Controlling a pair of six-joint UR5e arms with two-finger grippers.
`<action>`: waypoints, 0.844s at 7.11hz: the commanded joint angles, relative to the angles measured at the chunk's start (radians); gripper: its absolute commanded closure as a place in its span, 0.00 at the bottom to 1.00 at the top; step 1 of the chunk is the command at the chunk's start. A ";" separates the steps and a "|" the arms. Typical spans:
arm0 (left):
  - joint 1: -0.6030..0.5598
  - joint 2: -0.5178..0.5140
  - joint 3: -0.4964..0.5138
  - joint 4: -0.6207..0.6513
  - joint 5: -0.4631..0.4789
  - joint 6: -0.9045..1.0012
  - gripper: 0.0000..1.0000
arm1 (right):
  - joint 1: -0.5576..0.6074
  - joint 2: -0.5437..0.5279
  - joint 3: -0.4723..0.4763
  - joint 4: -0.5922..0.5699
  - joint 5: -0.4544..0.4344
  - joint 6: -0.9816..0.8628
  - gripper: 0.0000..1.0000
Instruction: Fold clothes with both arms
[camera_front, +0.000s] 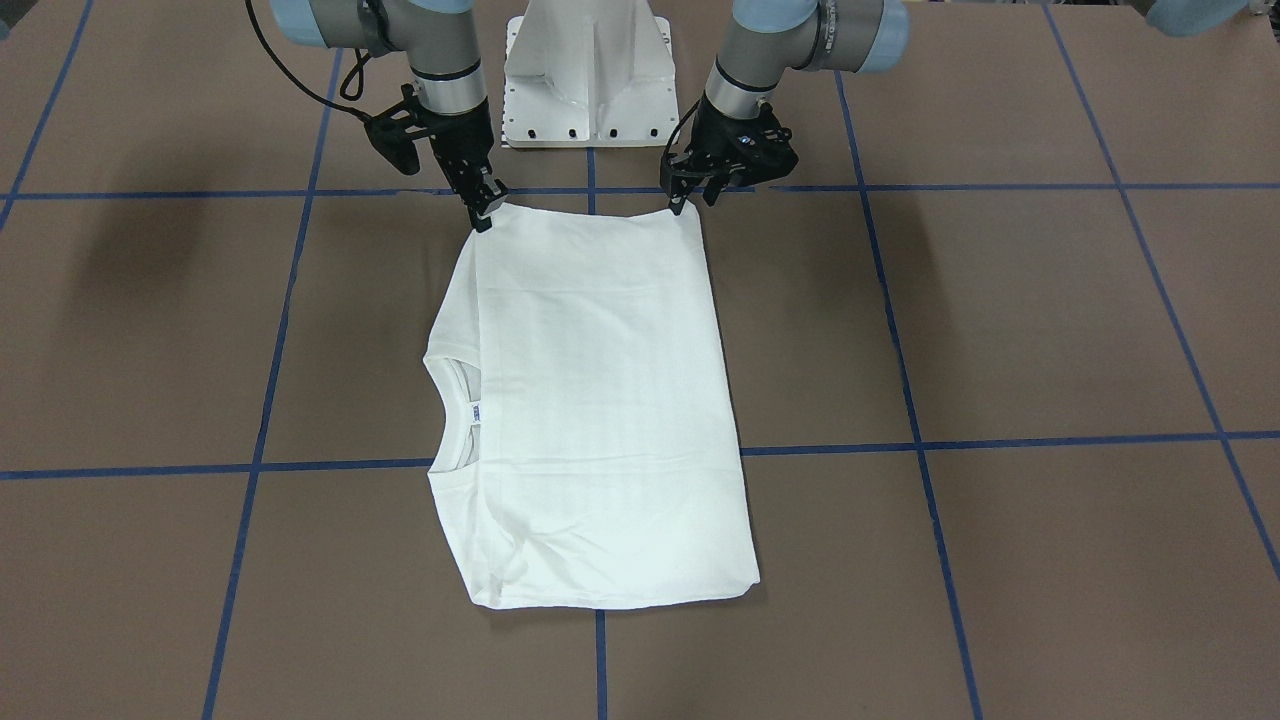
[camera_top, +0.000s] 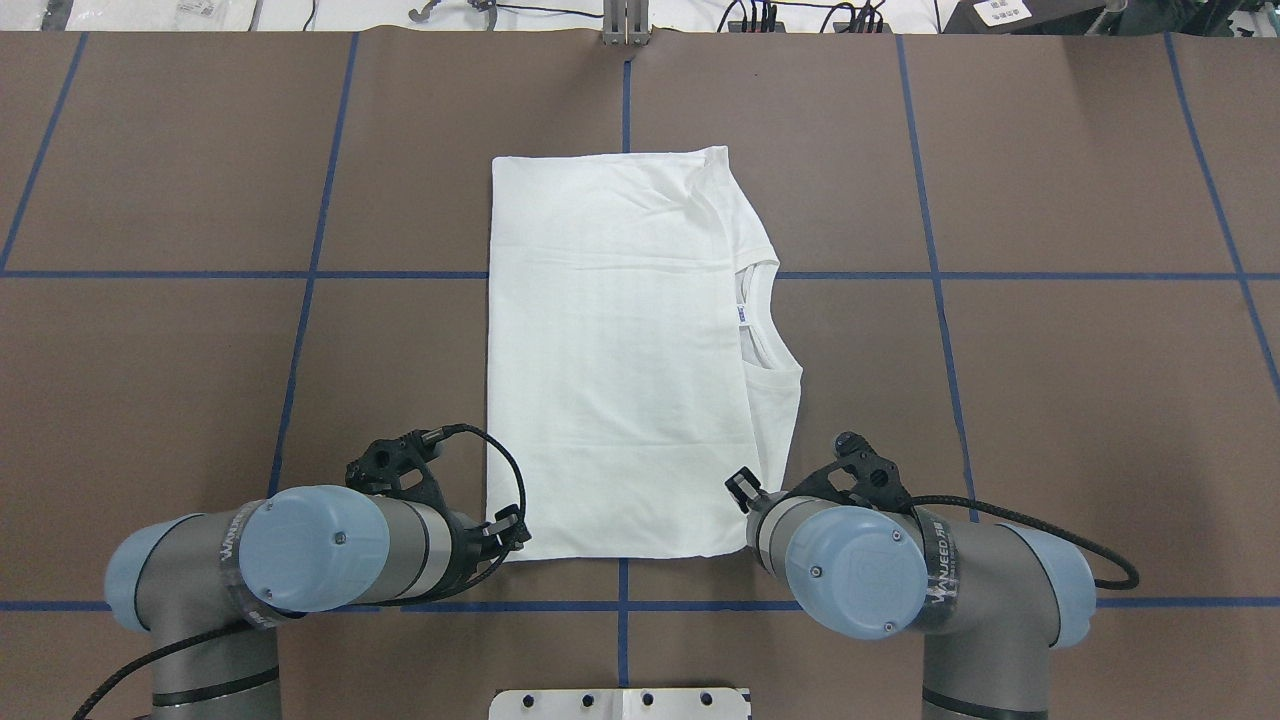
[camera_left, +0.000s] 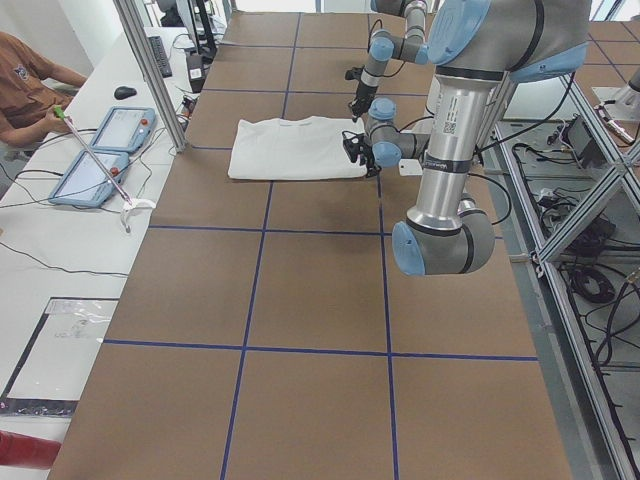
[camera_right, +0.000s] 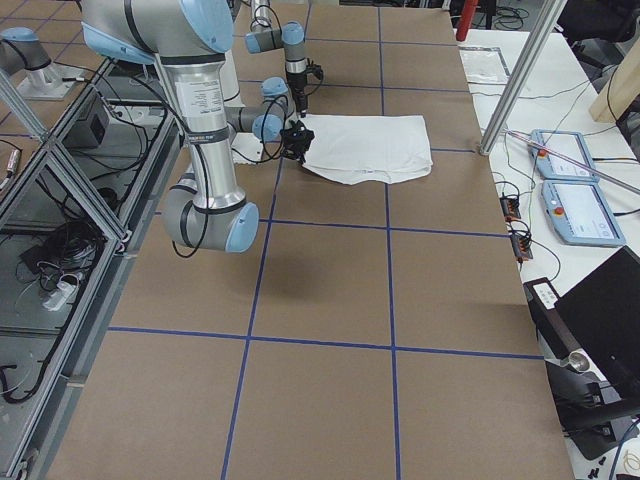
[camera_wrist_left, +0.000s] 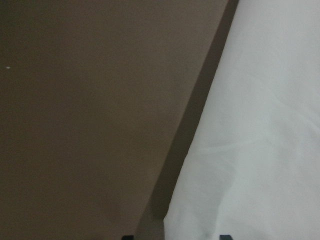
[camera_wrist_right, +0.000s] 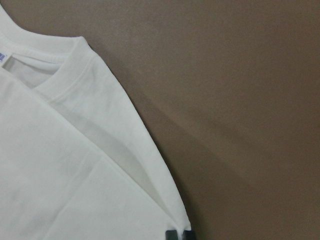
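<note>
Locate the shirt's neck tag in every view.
Front-facing: neck tag left of centre, inside the collar.
Overhead: right of centre.
Exterior left: too small to tell.
Exterior right: too small to tell.
Left wrist: not in it.
Right wrist: top-left edge.
Shared landmark: collar of the shirt.

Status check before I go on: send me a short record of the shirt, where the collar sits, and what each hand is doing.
shirt: shirt folded to a rectangle, lying flat on the table
collar: collar and neck tag on the edge toward the robot's right
left hand: left hand at the shirt's near corner, fingers apart astride the edge
right hand: right hand at the other near corner, on the collar side, seemingly shut on the fabric
printed text: none visible
</note>
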 joint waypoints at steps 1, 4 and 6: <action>0.001 -0.010 0.019 -0.003 -0.001 -0.001 0.42 | 0.000 0.000 0.000 -0.001 0.000 0.000 1.00; 0.001 -0.023 0.033 -0.003 0.001 0.002 1.00 | -0.002 0.007 0.002 -0.019 0.001 0.000 1.00; -0.005 -0.022 0.017 -0.001 0.001 0.013 1.00 | -0.002 0.006 0.008 -0.028 0.000 0.000 1.00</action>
